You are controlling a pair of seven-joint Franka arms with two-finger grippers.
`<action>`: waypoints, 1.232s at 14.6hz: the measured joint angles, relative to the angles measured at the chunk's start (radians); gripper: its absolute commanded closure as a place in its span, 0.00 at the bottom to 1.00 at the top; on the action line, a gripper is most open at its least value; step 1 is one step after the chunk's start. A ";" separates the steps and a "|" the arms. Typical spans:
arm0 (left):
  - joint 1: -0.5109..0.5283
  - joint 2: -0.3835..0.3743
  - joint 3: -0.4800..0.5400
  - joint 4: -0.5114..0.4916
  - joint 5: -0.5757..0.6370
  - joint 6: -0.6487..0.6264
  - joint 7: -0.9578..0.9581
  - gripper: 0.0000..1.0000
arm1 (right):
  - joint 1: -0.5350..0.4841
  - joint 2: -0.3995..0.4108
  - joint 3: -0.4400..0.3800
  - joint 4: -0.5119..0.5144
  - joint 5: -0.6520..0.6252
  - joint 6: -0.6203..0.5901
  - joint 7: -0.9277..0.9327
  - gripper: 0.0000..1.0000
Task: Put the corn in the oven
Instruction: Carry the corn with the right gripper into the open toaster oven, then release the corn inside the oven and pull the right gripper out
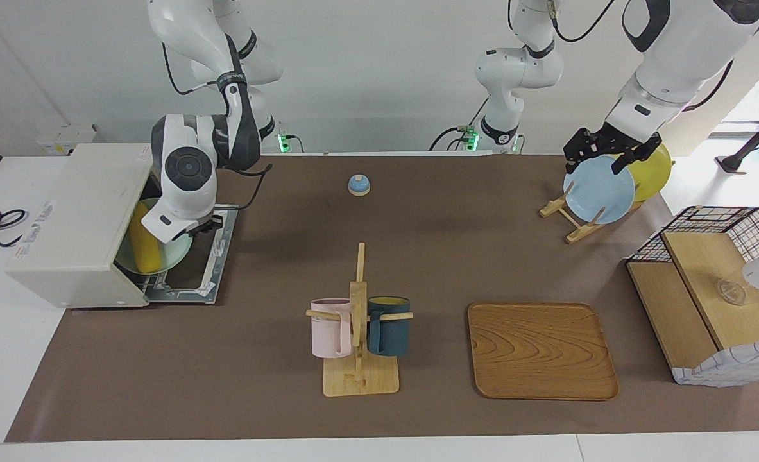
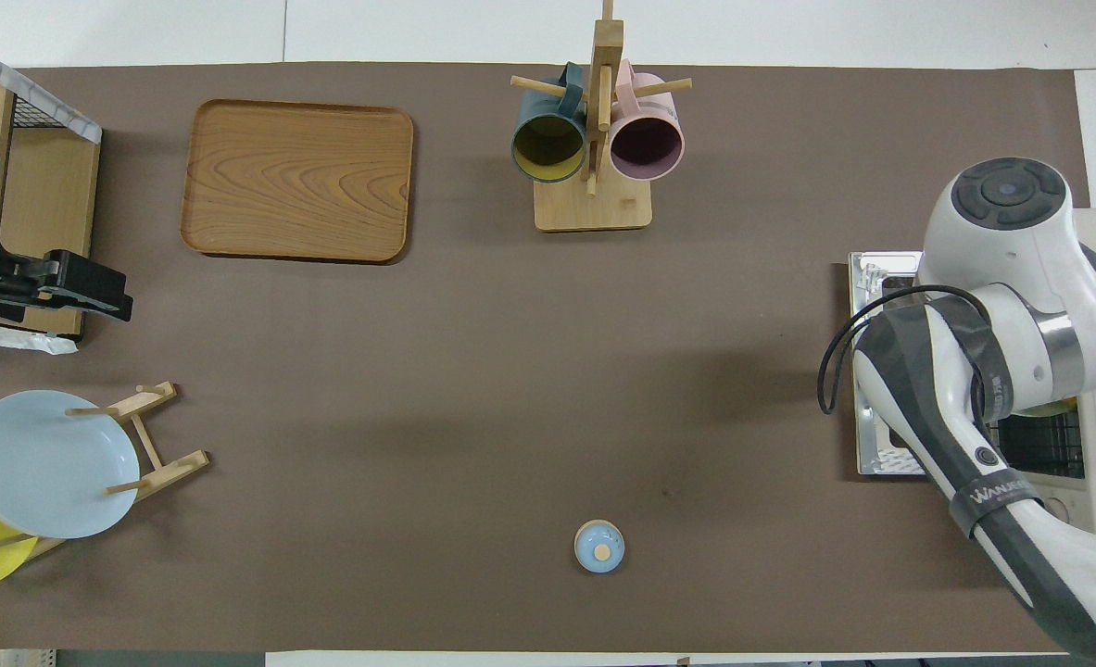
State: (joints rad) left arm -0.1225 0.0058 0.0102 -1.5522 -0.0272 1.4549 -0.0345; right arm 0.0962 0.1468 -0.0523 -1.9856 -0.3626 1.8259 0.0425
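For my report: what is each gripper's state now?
Left gripper: open, high up near the basket.
Right gripper: shut at the oven mouth, hold unclear.

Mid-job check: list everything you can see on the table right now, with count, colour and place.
oven: 1, cream-white, right arm's end, door down
corn: 1, yellow, on the green plate in the oven's mouth
green plate: 1, pale green, in the oven's mouth
domed object: 1, blue, mid-table, near the robots
mug tree: 1, wood, farther from the robots than the domed object
mugs: 2, pink and dark teal, on the mug tree
tray: 1, wood, beside the mug tree
plate rack: 1, wood, left arm's end
racked plates: 2, blue and yellow
basket: 1, wire and wood, left arm's end
right gripper: at the green plate's rim, jaws shut
left gripper: high up near the basket, jaws open
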 measured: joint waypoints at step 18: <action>0.002 -0.021 0.003 -0.026 0.000 0.004 0.000 0.00 | -0.031 -0.024 0.031 -0.012 0.102 0.048 -0.055 0.97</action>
State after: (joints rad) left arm -0.1207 -0.0150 0.0135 -1.5785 -0.0272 1.4588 -0.0346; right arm 0.0657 0.1229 -0.0214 -1.9974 -0.2605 1.8734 -0.0128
